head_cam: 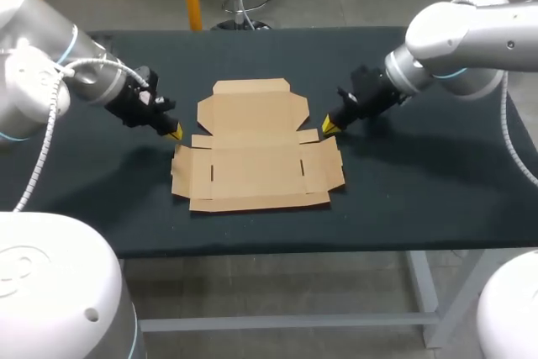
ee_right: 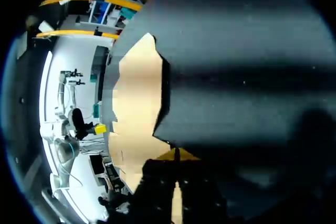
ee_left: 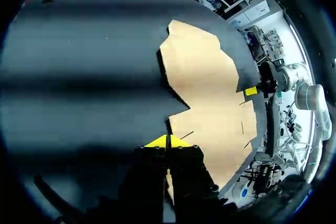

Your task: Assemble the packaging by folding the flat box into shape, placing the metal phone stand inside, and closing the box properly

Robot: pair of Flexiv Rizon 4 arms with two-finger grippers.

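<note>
Your left gripper point(ee_left: 168, 141) is the closest thing in its own wrist view. Its two yellow tips are pressed together with only a thin seam between them, and it grips nothing. It points at the left edge of the flat box point(ee_left: 210, 93), right at a notch where two flaps meet. You cannot tell from there whether the tips touch the cardboard or stop just short. From above, the left gripper point(head_cam: 174, 133) lies just beside the box's upper left flap.

Your right gripper point(ee_right: 177, 155) is closed the same way, tips together with nothing between them. It is aimed at the right edge of the flat box point(ee_right: 139, 98). In the head view the right gripper point(head_cam: 329, 127) sits just beside the small right-hand flap, and contact is again too close to call.

The flat box point(head_cam: 256, 153) lies unfolded in the middle of the black table point(head_cam: 420, 199), with its panels and flaps spread flat between the two grippers. Each wrist view catches the other arm across the cardboard: the right gripper point(ee_left: 251, 91) at the far edge, and the left gripper point(ee_right: 100, 128) likewise.

Each gripper's dark body hides the stretch of box directly under it.
</note>
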